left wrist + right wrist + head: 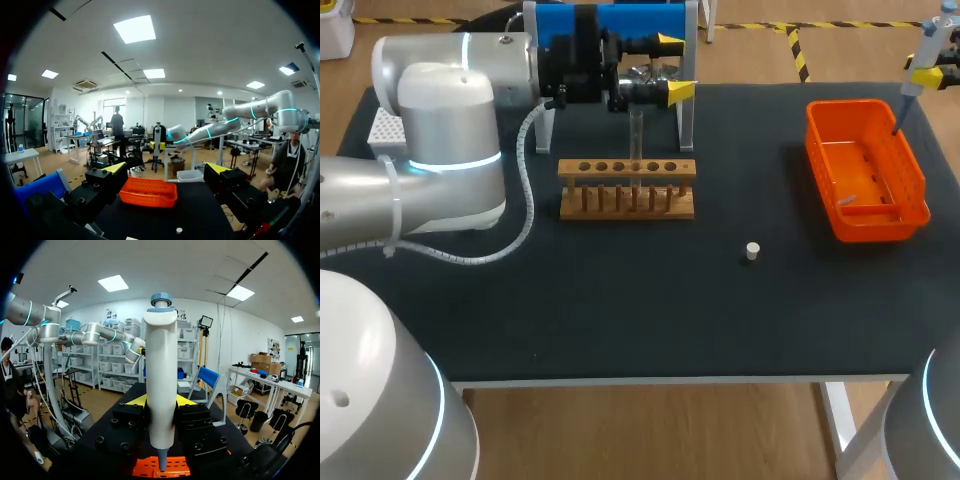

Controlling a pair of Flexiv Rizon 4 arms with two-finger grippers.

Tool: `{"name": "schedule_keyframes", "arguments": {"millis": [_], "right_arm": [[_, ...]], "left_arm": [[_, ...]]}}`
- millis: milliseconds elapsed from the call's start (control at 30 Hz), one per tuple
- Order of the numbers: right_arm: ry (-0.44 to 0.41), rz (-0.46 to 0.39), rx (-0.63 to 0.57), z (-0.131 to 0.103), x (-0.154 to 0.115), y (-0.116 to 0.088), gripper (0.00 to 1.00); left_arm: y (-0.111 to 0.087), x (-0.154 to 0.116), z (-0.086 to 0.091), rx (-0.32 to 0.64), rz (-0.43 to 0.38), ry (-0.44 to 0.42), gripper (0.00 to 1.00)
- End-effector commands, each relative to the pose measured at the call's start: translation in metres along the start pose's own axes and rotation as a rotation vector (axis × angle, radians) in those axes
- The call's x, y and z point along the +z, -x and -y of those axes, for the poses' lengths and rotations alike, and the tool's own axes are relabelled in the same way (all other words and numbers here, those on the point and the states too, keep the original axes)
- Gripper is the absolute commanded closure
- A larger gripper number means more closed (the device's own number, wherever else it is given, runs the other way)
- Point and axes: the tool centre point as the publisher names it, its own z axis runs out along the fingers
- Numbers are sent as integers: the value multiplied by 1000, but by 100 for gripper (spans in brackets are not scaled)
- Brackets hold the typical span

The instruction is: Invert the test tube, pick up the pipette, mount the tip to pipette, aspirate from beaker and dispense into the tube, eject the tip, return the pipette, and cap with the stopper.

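A clear test tube (636, 135) stands upright in the wooden rack (627, 200). My left gripper (672, 68) hovers open just above and behind the tube, its fingers level and pointing right with nothing between them. The left wrist view shows the same gripper (166, 170) open and empty. At the far right edge my right gripper (946, 68) is shut on the white pipette (918, 70), whose lower end hangs over the orange basket (910, 190). In the right wrist view the pipette (161, 375) stands upright between the fingers of the right gripper (161, 401). A small white stopper (752, 250) lies on the black mat.
A blue pipette stand (610, 28) rises behind the left gripper. A white tip box (385, 132) sits at the far left, partly hidden by my left arm. The left wrist view shows the orange basket (148, 192) ahead and the stopper (178, 230) nearer.
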Motion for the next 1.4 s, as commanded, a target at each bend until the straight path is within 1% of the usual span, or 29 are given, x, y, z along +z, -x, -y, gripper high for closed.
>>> {"name": "schedule_keyframes", "arguments": {"millis": [33, 267, 467, 733, 900, 1400], "right_arm": [[-50, 62, -7, -15, 32, -20, 100], [-10, 70, 9, -22, 80, -37, 100], [-1, 8, 35, -18, 133, -50, 100], [50, -34, 45, -22, 185, -48, 100], [63, -49, 60, -24, 207, -44, 100], [32, -85, 43, -29, 258, -38, 100]], "left_arm": [[1, 0, 1, -1, -3, 2, 0], [1, 0, 1, -1, -3, 2, 0], [1, 0, 1, -1, -3, 2, 0], [1, 0, 1, -1, -3, 2, 0], [1, 0, 1, -1, -3, 2, 0], [1, 0, 1, -1, -3, 2, 0]]}}
